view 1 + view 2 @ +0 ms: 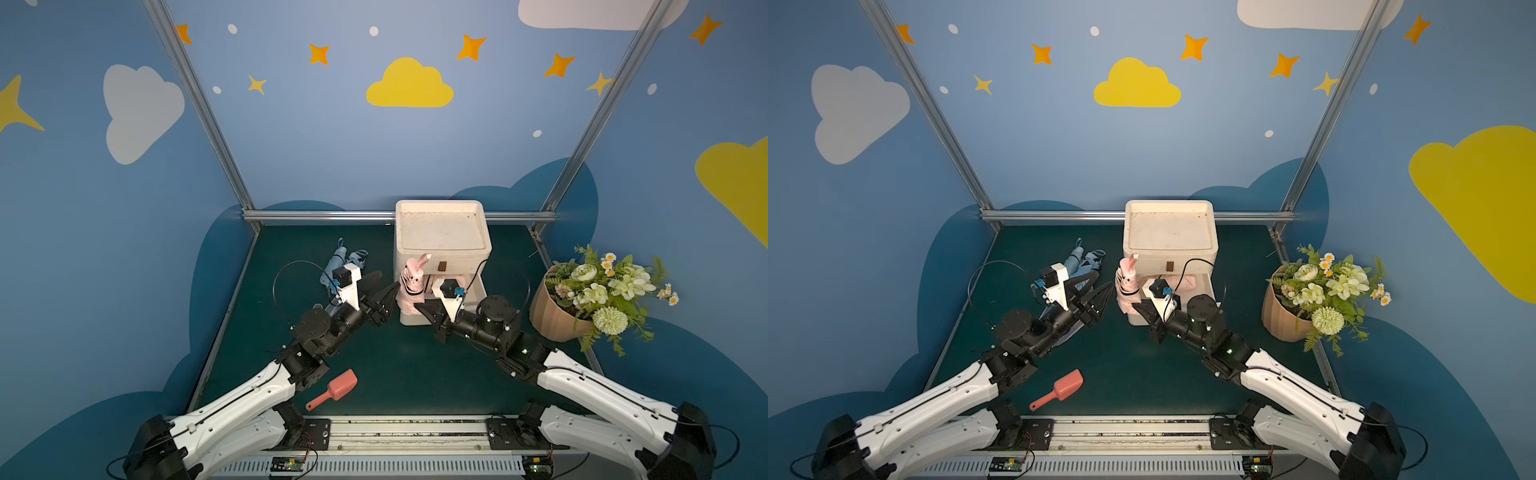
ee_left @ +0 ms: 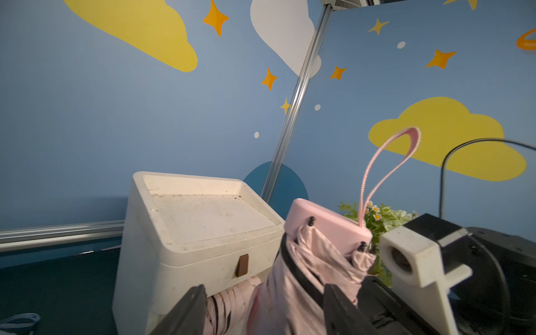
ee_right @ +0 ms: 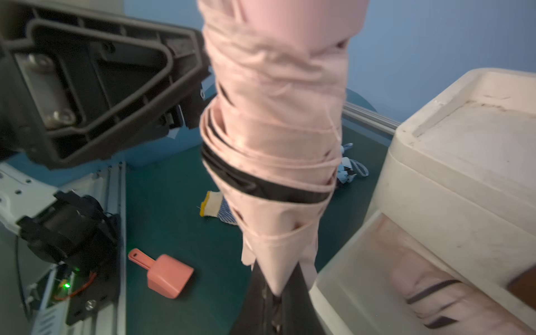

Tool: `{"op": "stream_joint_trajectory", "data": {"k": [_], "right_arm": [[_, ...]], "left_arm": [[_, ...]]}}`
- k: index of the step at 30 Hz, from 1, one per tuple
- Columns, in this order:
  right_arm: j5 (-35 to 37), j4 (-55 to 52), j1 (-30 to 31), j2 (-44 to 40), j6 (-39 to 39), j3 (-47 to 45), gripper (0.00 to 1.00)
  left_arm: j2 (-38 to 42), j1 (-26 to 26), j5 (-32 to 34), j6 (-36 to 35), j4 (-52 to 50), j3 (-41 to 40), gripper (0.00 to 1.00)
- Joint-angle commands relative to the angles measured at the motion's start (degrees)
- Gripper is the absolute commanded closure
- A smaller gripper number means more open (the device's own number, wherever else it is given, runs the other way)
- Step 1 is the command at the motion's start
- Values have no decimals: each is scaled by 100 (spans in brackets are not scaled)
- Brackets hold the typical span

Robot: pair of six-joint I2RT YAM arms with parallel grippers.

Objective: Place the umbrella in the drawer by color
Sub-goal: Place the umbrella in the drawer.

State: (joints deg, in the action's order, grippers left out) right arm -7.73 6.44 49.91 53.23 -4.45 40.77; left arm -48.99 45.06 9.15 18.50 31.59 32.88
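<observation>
The right wrist view shows a glove. The right pincer squeezes the pink umbrella at its bottom end; the left pincer stands apart around it.

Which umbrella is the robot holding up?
The upright pink umbrella, its lower tip pinched by the right gripper. The blue umbrella lies on the table; a second pink umbrella sits in the drawer.

Pink folded umbrella, wrist loop up, upright just in front of the white drawer cabinet at the middle of the tabletop's rear edge. Lower drawer pulled open, second pink umbrella lying inside; upper drawer shut. Blue folded umbrella lying flat left of the cabinet.
</observation>
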Motion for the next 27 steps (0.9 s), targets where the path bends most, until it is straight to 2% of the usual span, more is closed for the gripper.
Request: {"op": "stream_joint_trajectory", "data": {"k": [1,4,6,8,12,19,21,27], "right_arm": [[667,-1687,-83,-392,-1942,866,100],[887,-3708,-293,-113,-3081,1835,100],[1210,-4632,-400,195,-3502,2378,100],[1437,-5202,-470,490,-3835,2770,100],[2171,-5764,-516,1030,-4313,3276,100],[4000,-6515,-542,2128,-4907,3952,100],[4276,-6517,-537,2304,-5041,3973,100],[4492,-6502,-543,2757,-5153,4002,100]], "left_arm": [[457,-2,559,-204,-1150,-73,18],[873,-3,884,-350,-1864,-314,9],[1120,-2,1024,-398,-2205,-484,7],[1376,2,1060,-429,-2557,-615,0],[1919,-1,1052,-396,-3111,-859,0],[2908,3,1325,-284,-3044,-1296,0],[3086,-1,1447,-210,-3063,-1366,0],[3258,6,1540,-117,-3150,-1385,0]]}}
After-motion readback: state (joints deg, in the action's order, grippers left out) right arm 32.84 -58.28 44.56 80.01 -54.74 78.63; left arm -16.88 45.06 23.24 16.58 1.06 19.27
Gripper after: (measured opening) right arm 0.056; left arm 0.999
